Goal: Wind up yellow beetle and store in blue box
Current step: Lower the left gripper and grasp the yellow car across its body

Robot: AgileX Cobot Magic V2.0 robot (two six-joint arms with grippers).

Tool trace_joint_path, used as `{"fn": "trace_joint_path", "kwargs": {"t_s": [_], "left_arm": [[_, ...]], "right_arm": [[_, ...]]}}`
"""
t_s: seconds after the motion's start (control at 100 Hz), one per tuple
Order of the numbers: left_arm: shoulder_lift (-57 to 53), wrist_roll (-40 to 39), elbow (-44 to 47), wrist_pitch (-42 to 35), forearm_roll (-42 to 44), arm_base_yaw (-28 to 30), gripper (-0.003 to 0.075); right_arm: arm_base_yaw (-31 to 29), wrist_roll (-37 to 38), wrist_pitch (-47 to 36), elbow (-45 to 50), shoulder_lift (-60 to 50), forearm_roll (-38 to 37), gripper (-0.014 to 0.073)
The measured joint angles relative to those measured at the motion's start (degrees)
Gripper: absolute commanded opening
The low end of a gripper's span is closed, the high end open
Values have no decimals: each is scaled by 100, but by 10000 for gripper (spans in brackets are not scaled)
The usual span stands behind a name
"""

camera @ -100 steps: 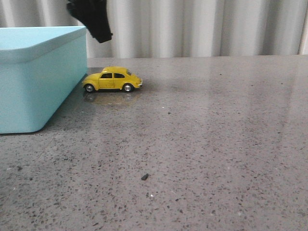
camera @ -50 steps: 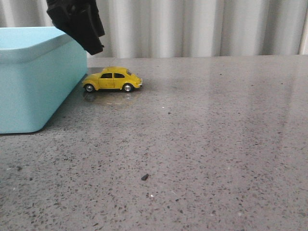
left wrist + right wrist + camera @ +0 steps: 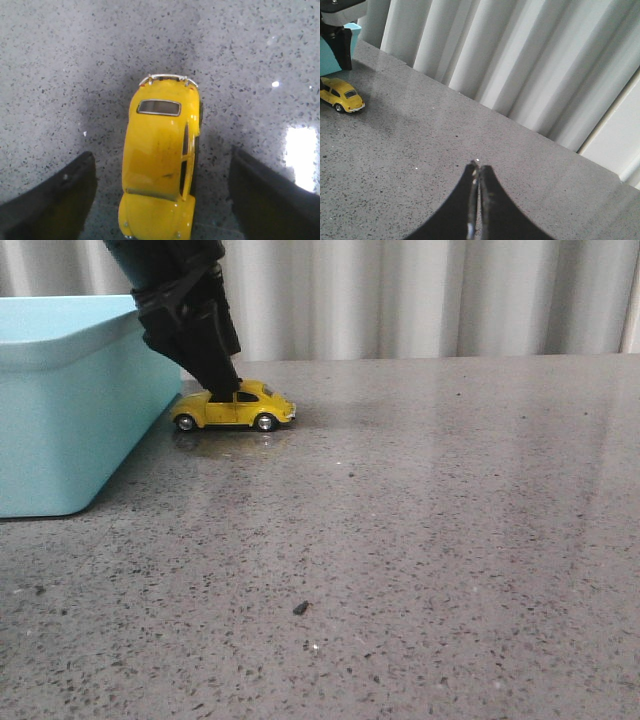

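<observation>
- 2 dark fingers (image 3: 55, 200) of the left gripper (image 3: 157, 200) spread wide, one on each side of the yellow beetle (image 3: 161, 160), neither touching it yet; nothing grasped.
- Sitting on all 4 wheels on the grey speckled table (image 3: 420, 540), just beside the far corner of the blue box (image 3: 70, 400), not inside it.
- From the front, left gripper (image 3: 222, 390) down at roof height over the beetle (image 3: 233, 406), so likely the grasp step before winding.
- Best closed squarely across the doors, at the middle of the body, with both pads meeting the flanks together so the toy does not twist or squirt forward.
- Worth lowering enough to catch the body sides rather than the curved roof, which would probably slip.
- Firm but gentle squeeze advised; wheels kept on the table for a pull-back wind, judging by the task.
- Care needed near the box wall: little room on that side.
- Right gripper (image 3: 476, 200) pressed closed, empty, hovering well apart from the toy.
</observation>
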Motion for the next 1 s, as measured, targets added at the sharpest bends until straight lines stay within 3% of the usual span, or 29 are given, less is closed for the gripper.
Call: {"fn": "trace_joint_path", "kwargs": {"t_s": [0.57, 0.86, 1.0], "left_arm": [[335, 12, 0, -62, -260, 0, 534], [349, 12, 0, 13, -391, 0, 249], [349, 23, -12, 94, -402, 0, 165]], "right_arm": [[0, -12, 47, 0, 0, 0, -41], [0, -12, 60, 0, 0, 0, -41], [0, -12, 60, 0, 0, 0, -41]]}}
